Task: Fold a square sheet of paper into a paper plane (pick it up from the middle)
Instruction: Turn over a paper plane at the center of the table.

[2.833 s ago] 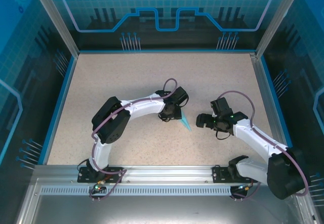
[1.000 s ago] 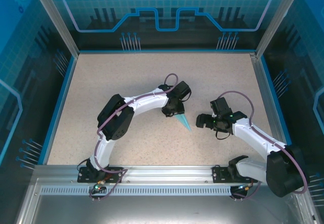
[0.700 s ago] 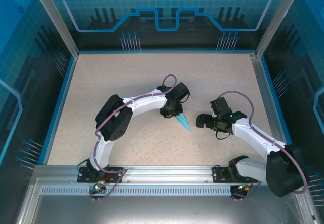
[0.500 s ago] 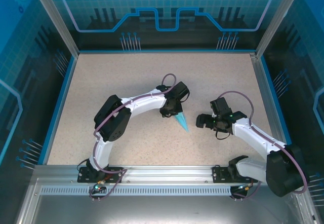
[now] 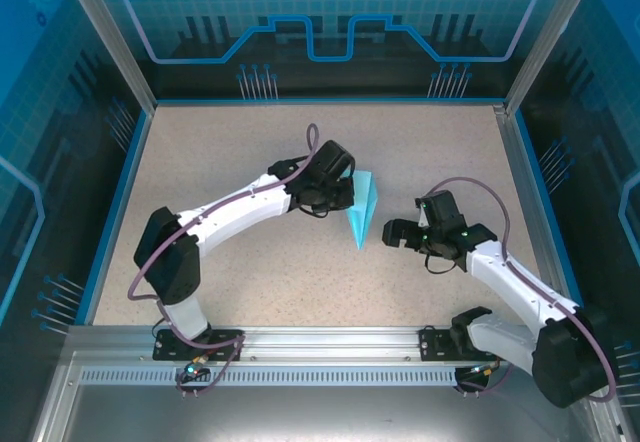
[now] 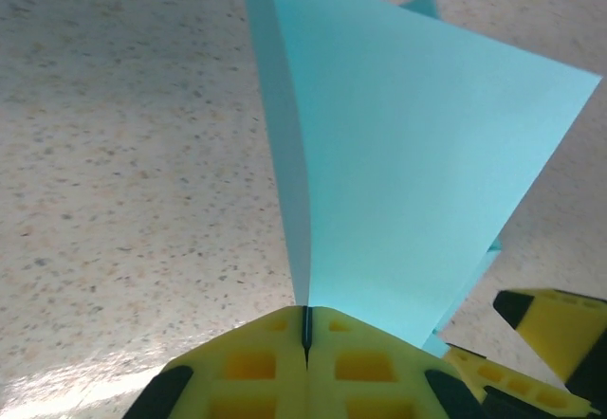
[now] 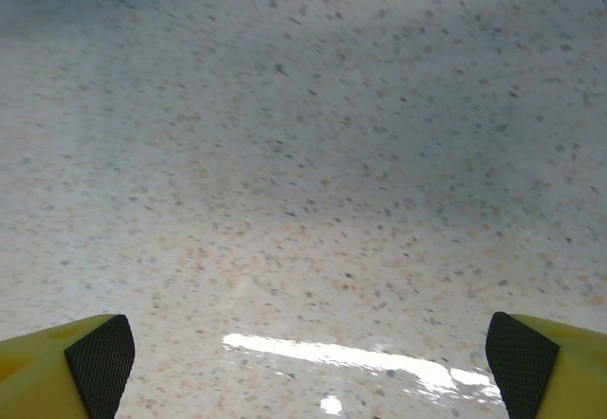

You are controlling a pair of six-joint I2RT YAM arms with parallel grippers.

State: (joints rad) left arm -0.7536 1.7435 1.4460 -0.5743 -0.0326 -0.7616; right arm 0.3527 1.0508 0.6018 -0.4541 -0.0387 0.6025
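Speckled beige tabletop [image 5: 220, 162] spreads out inside the blue walls [image 5: 330, 22]. Near its middle is the paper plane [image 5: 362, 207], a light cyan dart. Its wide tail points toward the far wall and its narrow tip toward my bases. From above it reads as a slim wedge just beside my left wrist, and I cannot tell from there whether the tip touches the table.

My left wrist camera gives what the overhead view does not. The paper plane [image 6: 408, 182] rises as a broad cyan triangle, with one sharp folded edge running straight down into my left gripper [image 6: 306, 329]. The two yellow fingers are pressed together on that edge, with only a thin dark seam between them. Speckled table [image 6: 123, 135] lies behind the paper. A yellow part [image 6: 550, 324] with a black tip pokes in at the lower right corner, and I cannot say whose it is.

In the overhead view my left gripper [image 5: 343, 198] sits against the plane's left side, the arm stretched out across the table. My right gripper [image 5: 392, 232] is near the plane's tip, on its right, apart from it. Its wrist camera shows the jaws spread wide. The black pads [image 7: 100, 357] sit at the bottom corners, and between them there is bare table [image 7: 313, 154] and a streak of glare.
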